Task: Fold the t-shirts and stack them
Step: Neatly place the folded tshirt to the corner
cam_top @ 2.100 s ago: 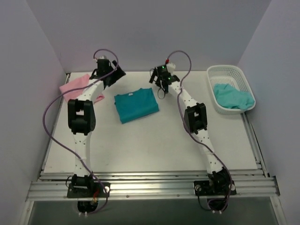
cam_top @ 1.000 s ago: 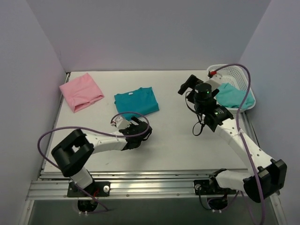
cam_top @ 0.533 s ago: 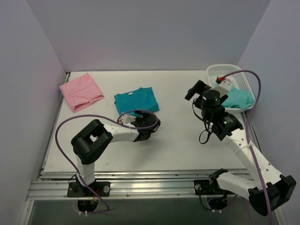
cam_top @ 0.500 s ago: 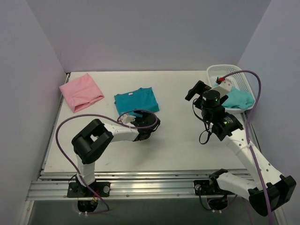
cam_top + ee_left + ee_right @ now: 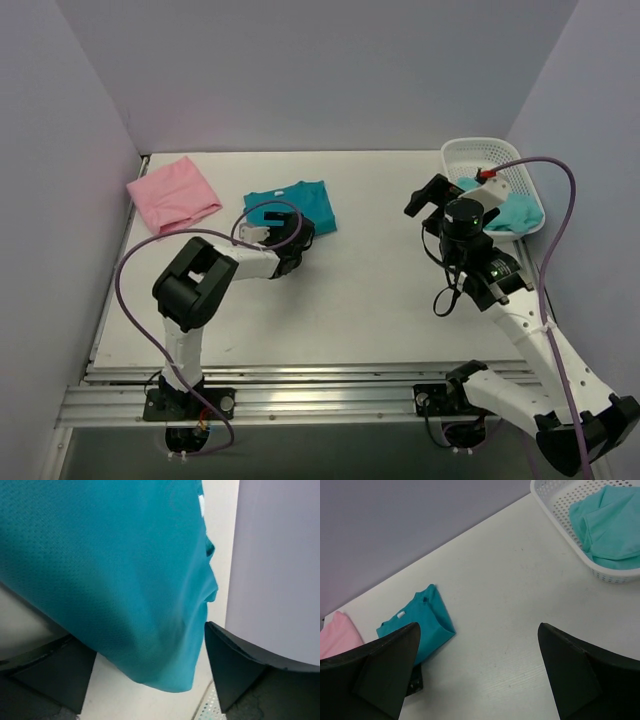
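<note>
White table (image 5: pixel 380 300), lilac walls (image 5: pixel 300 70); left hand (image 5: pixel 293 237) spread, seemingly touching teal shirt (image 5: pixel 300 203); right hand (image 5: pixel 425 194) spread.

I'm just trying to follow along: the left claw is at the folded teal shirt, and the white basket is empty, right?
Not empty: the white basket holds a crumpled mint shirt, as the right wrist view shows. The left claw is indeed at the folded teal shirt.
</note>
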